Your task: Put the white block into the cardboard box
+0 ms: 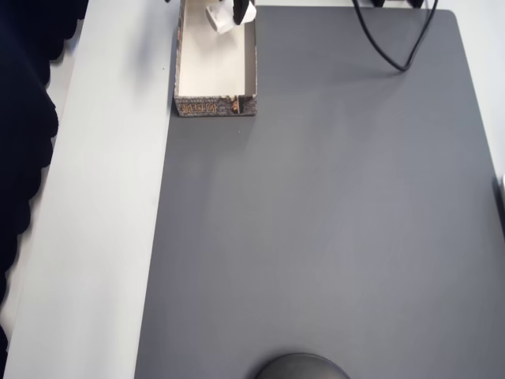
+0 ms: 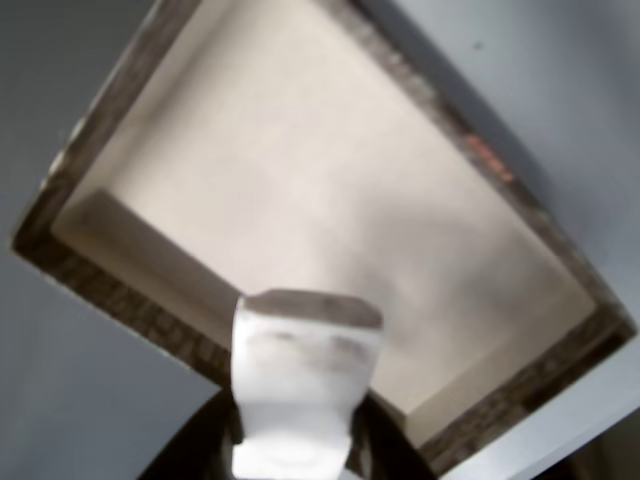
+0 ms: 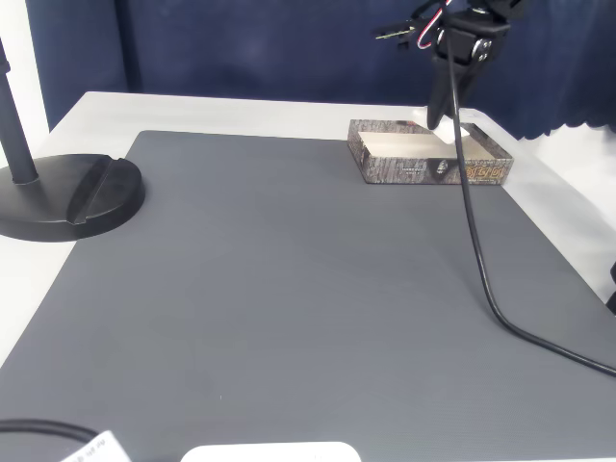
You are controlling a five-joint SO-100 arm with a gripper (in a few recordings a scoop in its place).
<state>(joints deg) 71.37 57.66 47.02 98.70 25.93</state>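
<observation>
The cardboard box (image 1: 215,106) stands at the top edge of the overhead view, on the left border of the grey mat, cream inside with brown patterned walls. My gripper (image 1: 237,14) hangs over its far part, shut on the white block (image 1: 219,19). In the wrist view the white block (image 2: 305,375) sits upright between my dark fingers (image 2: 375,450), above the box's near wall (image 2: 120,290) and its bare cream floor. In the fixed view my gripper (image 3: 443,114) points down over the box (image 3: 423,169) at the far right of the mat.
A black cable (image 3: 481,269) trails from the arm across the right side of the grey mat (image 1: 331,237). A black round stand base (image 3: 67,197) sits at the left. A white table strip (image 1: 102,197) lies right of the box. A dark curtain is behind.
</observation>
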